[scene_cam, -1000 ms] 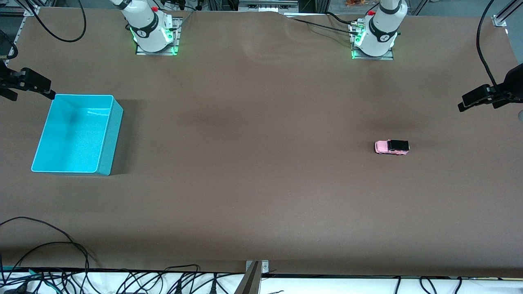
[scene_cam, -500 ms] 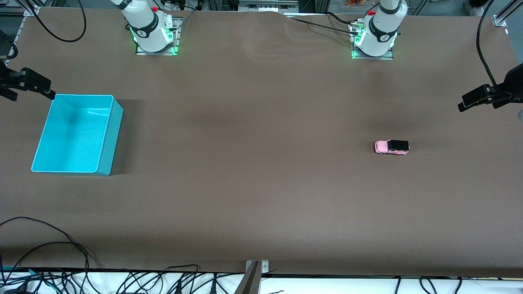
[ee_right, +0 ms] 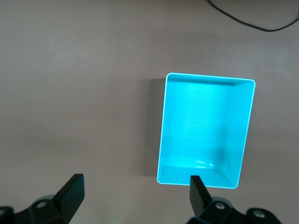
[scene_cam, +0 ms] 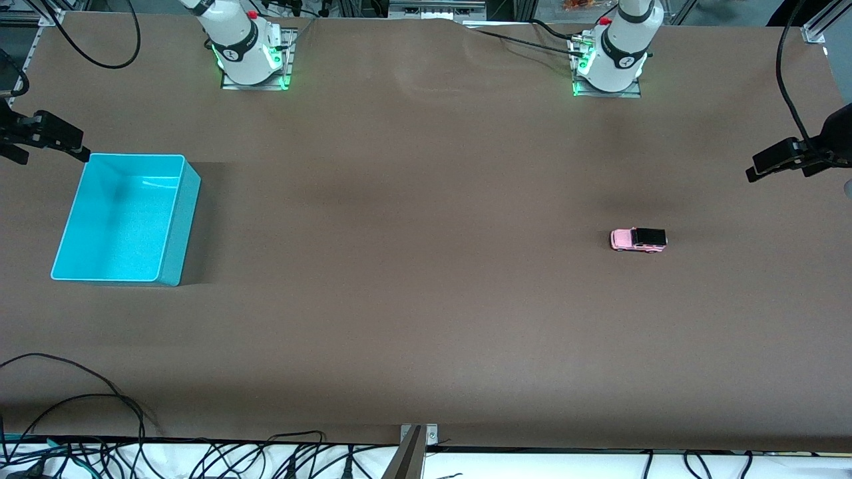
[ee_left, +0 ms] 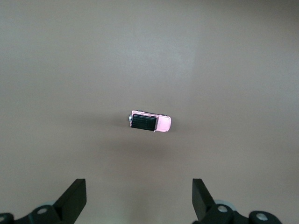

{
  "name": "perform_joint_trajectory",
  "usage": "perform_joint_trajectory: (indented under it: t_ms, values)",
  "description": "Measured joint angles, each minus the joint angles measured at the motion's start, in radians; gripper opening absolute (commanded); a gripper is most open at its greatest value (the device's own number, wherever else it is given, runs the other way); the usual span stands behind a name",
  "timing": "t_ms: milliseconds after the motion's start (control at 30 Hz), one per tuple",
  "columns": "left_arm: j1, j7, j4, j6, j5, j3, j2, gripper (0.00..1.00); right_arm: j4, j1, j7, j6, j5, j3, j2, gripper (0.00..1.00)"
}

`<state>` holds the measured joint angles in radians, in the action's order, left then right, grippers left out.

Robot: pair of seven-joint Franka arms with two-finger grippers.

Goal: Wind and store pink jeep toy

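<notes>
The pink jeep toy [scene_cam: 638,239], pale pink with a black roof, stands on the brown table toward the left arm's end. It also shows in the left wrist view [ee_left: 149,122], far below my left gripper [ee_left: 138,198], which is open and empty high above the table. The turquoise bin [scene_cam: 174,219] stands empty toward the right arm's end. In the right wrist view the bin [ee_right: 243,135] lies below my right gripper [ee_right: 135,193], which is open and empty, high over the table beside the bin. Both grippers show in the front view, as do the arm bases.
My black grippers stick in at both ends of the table [scene_cam: 792,159] [scene_cam: 43,136]. Cables [scene_cam: 100,426] lie along the table's edge nearest the front camera. A cable [ee_right: 252,21] lies on the table near the bin in the right wrist view.
</notes>
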<state>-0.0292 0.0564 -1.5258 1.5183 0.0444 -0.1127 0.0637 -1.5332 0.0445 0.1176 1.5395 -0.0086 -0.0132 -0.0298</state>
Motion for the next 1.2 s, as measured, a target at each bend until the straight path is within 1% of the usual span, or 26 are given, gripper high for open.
perform_joint_trajectory:
  t_ms: [967, 1200]
  values:
    - [0.000, 0.000, 0.000, 0.000, 0.000, 0.000, 0.003, 1.00, 0.000, 0.000, 0.000, 0.000, 0.000, 0.000, -0.002, 1.00]
    - [0.000, 0.000, 0.000, 0.000, 0.000, 0.000, 0.005, 1.00, 0.000, 0.000, 0.000, 0.000, 0.024, 0.000, -0.004, 1.00]
